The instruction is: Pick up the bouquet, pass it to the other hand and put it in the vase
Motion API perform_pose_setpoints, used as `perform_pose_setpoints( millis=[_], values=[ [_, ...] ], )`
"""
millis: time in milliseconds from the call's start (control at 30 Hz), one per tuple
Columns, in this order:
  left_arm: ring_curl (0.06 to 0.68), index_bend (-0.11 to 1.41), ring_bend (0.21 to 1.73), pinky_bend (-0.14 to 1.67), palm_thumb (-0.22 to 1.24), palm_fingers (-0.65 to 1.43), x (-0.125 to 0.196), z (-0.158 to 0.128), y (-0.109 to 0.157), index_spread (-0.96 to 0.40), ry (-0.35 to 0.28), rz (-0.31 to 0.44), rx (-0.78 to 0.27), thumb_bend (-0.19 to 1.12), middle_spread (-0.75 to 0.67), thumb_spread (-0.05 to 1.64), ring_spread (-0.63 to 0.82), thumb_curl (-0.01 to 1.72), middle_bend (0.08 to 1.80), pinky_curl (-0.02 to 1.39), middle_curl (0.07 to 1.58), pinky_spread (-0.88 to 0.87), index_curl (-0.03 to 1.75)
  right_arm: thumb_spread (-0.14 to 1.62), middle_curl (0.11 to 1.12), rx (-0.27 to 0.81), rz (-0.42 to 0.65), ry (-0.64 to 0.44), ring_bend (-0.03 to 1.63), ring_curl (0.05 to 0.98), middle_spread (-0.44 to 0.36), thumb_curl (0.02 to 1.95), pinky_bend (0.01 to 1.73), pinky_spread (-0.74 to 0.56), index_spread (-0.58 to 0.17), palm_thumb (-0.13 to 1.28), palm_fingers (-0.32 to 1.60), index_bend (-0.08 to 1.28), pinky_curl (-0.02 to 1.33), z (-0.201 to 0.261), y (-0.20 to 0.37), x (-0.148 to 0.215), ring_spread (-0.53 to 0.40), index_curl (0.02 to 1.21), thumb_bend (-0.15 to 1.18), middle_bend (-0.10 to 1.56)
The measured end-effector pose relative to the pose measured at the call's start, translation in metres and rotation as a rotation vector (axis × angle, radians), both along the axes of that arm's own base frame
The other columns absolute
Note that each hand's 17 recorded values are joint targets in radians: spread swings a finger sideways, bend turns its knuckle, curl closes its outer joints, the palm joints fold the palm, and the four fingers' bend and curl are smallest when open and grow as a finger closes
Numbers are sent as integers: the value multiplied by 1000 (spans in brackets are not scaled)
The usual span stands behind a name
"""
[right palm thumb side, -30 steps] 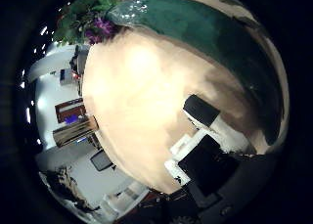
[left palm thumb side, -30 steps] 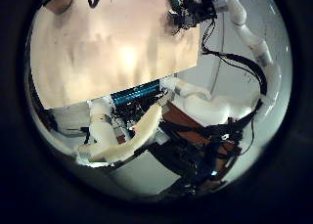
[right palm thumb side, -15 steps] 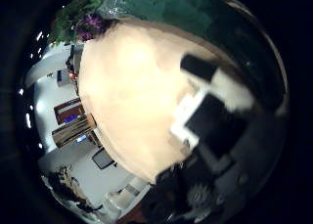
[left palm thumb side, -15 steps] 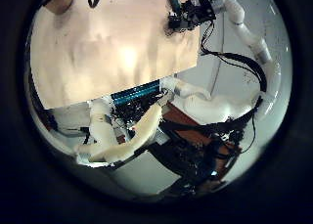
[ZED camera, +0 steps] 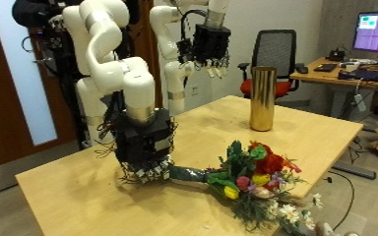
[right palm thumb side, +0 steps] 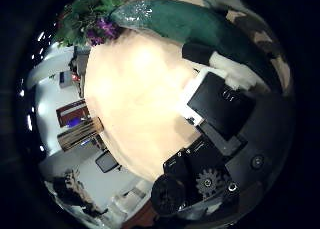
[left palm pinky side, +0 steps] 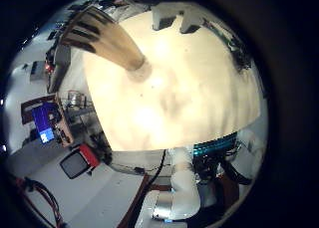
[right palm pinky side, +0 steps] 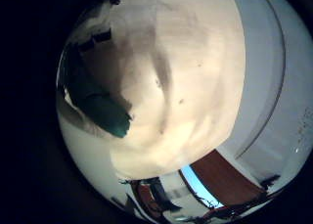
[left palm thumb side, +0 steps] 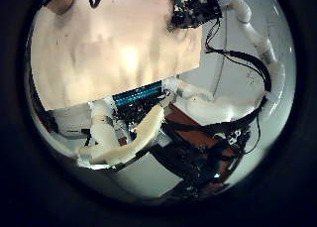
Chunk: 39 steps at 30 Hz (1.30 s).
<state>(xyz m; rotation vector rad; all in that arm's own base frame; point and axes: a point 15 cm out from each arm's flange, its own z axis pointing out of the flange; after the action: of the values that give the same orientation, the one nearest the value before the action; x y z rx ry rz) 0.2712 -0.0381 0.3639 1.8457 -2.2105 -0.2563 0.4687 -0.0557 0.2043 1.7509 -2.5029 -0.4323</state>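
The bouquet [ZED camera: 257,180] lies on the wooden table [ZED camera: 97,187], flowers toward the near corner, its dark green wrapped stem [ZED camera: 189,176] pointing at my right hand [ZED camera: 145,147]. That hand stands low over the stem's end, fingers down at the tabletop. In the right thumb side palm view its fingers [right palm thumb side: 218,101] bend in beside the green wrap [right palm thumb side: 190,24] and the flowers [right palm thumb side: 92,19], without enclosing it. The wrap [right palm pinky side: 98,102] also shows in the right little finger side palm view. My left hand [ZED camera: 212,44] hangs high behind the table, fingers relaxed and empty. The tall golden vase [ZED camera: 261,98] [left palm pinky side: 108,41] stands upright at the far edge.
A black office chair [ZED camera: 279,49] and a desk with a monitor [ZED camera: 377,29] stand beyond the table's far side. The table edge runs close to the flowers at the near corner. From the left palm, the right arm [left palm thumb side: 253,39] shows at the table's rim.
The right hand's fingers have curled in across its palm view toward the green wrap. The bouquet stays on the table. The left hand's view is almost unchanged.
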Motion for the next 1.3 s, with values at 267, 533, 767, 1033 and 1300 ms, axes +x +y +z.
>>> perform_pose_setpoints(
  millis=[267, 533, 767, 1033, 1300],
  values=[
    [203, 182, 419, 195, 348, 162, 4, 1, 4, 167, -13, 13, -2, -29, 382, 955, 537, 300, 185, 286, 292, 512, 371, 660, 733, 38, -4, -148, 1425, 586, -141, 718, 1416, -228, -263, 1218, 1130, 1077, 557, 73, -7, 6, -199, 859, 11, 1341],
    [203, 188, 423, 187, 341, 199, 15, 10, 7, 163, -49, 44, -24, -29, 363, 950, 526, 296, 192, 281, 298, 501, 376, 506, 739, 198, 30, -241, 1434, 610, -128, 819, 1395, -202, -249, 1227, 1118, 1076, 615, 130, 7, -13, -191, 895, -10, 1354],
    [202, 190, 425, 191, 337, 198, 10, 9, 4, 154, -34, 40, -26, -28, 355, 959, 520, 297, 183, 279, 291, 496, 386, 428, 743, 228, 36, -274, 1440, 620, -126, 869, 1358, -205, -244, 1224, 1119, 1076, 657, 153, 10, -26, -190, 910, -13, 1357],
    [200, 188, 428, 191, 337, 198, 7, 8, -1, 150, -34, 24, -34, -28, 349, 960, 515, 299, 185, 278, 287, 496, 389, 835, 597, 235, 42, -177, 1466, 591, -230, 721, 1273, -444, -271, 776, 805, 944, 607, 126, 19, -45, -227, 871, -37, 789],
    [198, 186, 428, 190, 331, 198, 3, 7, 0, 150, -35, 9, -37, -28, 353, 964, 515, 294, 188, 278, 291, 495, 389, 1086, 559, 130, 37, -38, 1015, 399, -89, 513, 872, 18, -204, 597, 155, 532, 446, 56, 26, -68, -90, 658, -34, 895]
  ],
)
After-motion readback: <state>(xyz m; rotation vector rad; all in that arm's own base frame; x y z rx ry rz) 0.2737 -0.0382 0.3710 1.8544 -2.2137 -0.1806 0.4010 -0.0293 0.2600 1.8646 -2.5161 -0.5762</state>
